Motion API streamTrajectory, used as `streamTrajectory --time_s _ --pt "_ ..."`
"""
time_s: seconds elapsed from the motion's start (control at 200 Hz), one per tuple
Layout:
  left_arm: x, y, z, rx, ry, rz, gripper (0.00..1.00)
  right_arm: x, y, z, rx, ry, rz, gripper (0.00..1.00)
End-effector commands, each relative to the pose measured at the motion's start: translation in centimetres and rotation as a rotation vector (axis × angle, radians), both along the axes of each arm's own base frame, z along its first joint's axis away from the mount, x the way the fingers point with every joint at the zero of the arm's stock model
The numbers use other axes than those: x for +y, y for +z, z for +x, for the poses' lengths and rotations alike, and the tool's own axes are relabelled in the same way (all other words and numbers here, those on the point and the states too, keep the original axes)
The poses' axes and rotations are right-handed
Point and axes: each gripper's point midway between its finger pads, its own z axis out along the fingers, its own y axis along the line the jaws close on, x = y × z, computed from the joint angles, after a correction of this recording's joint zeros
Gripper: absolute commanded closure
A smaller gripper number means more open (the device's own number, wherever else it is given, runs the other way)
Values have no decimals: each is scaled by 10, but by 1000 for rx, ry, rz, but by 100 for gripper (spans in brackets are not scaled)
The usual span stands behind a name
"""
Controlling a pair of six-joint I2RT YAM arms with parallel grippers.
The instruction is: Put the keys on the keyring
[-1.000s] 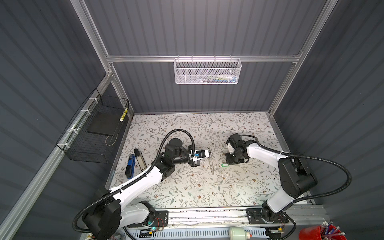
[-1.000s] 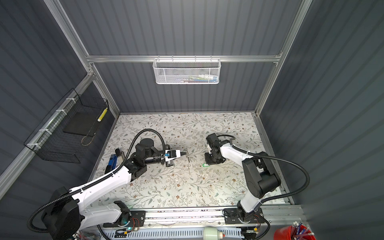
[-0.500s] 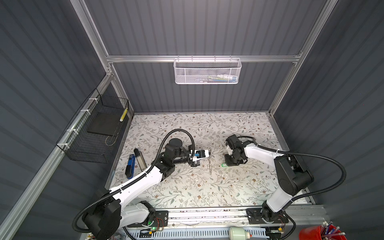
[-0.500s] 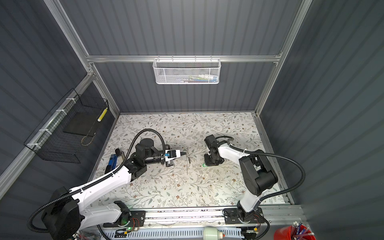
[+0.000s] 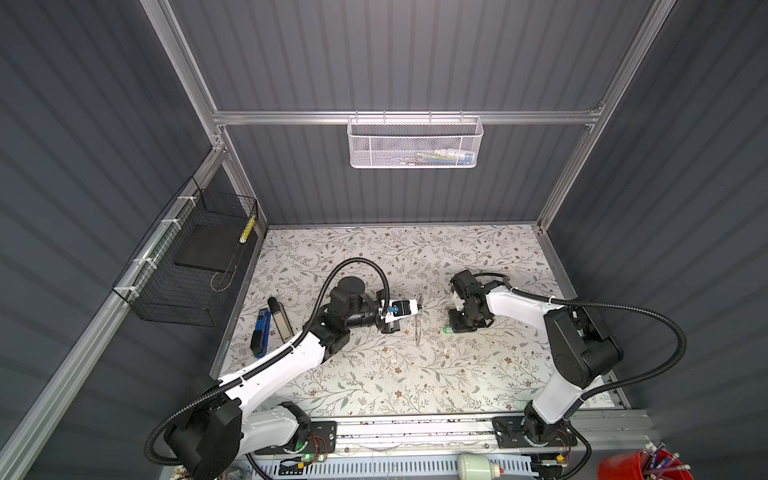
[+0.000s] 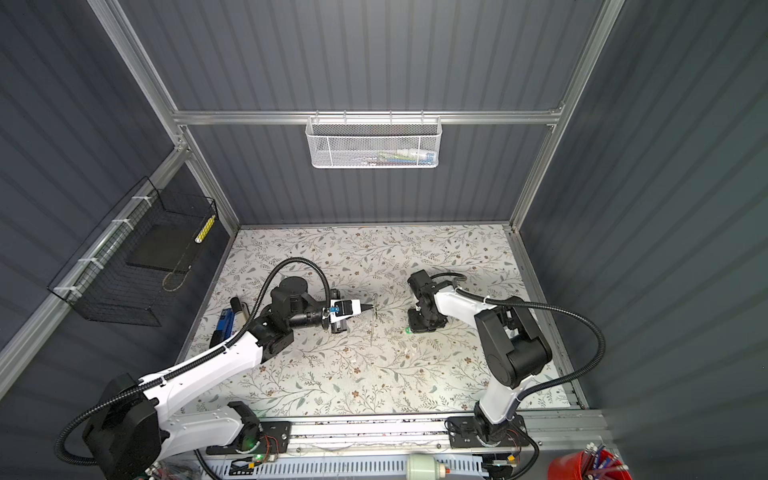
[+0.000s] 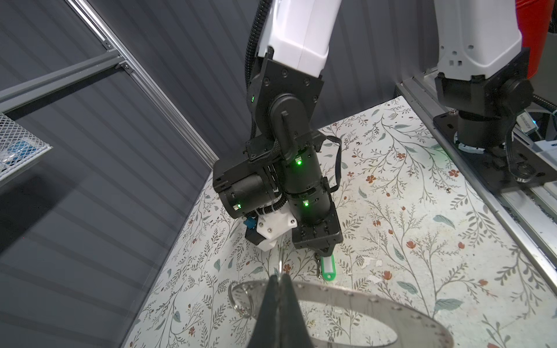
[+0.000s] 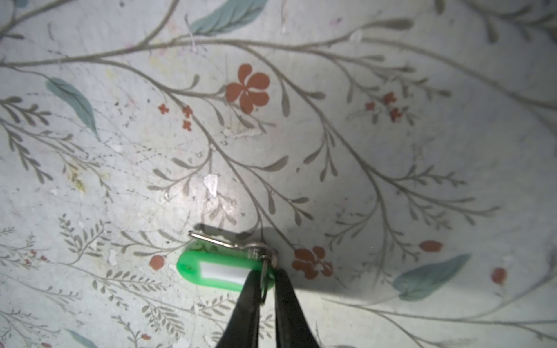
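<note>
Over the table (image 8: 361, 150), left tool (image 7: 278, 278) clamps the keyring (image 7: 331, 290); right tool (image 8: 266, 275), barely open, straddles the green tag (image 8: 221, 271).

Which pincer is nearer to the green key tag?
Right. The right pincer straddles one end of the green key tag; the left pincer is apart from it, clamping the keyring.

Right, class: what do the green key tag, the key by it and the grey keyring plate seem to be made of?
The green key tag looks like plastic: translucent, glossy, with a white paper-like insert. The key looks like metal: silvery blade, dull shine. The keyring plate is probably plastic: flat, see-through, small holes along its rim.
</note>
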Motion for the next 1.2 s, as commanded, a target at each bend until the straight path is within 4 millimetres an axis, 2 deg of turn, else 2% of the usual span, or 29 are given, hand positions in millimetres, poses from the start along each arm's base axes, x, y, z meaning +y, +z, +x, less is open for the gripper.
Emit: streamTrajectory --time_s 0.0,0.21,0.335,0.445,0.615,0.88,0.966,1.196 --pt "3 9 -4 -19 -10 -26 100 1 1 2 2 19 -18 88" --pt "3 9 -4 -18 -9 -25 100 2 2 2 -1 29 -23 95" --pt "4 8 -4 -17 -4 -23 100 4 10 3 -20 60 -28 97" --pt "4 8 -4 -13 -1 -20 100 12 23 2 -63 158 -21 100" --pt "7 8 -2 -19 17 -12 100 29 39 -10 -110 334 35 100" --pt "12 4 -3 -14 39 7 100 42 61 -28 -196 553 124 100" --pt "13 2 -4 -7 41 10 100 43 58 -38 -167 629 137 100" --pt "13 2 -5 -1 42 8 100 32 28 -42 14 598 33 100"
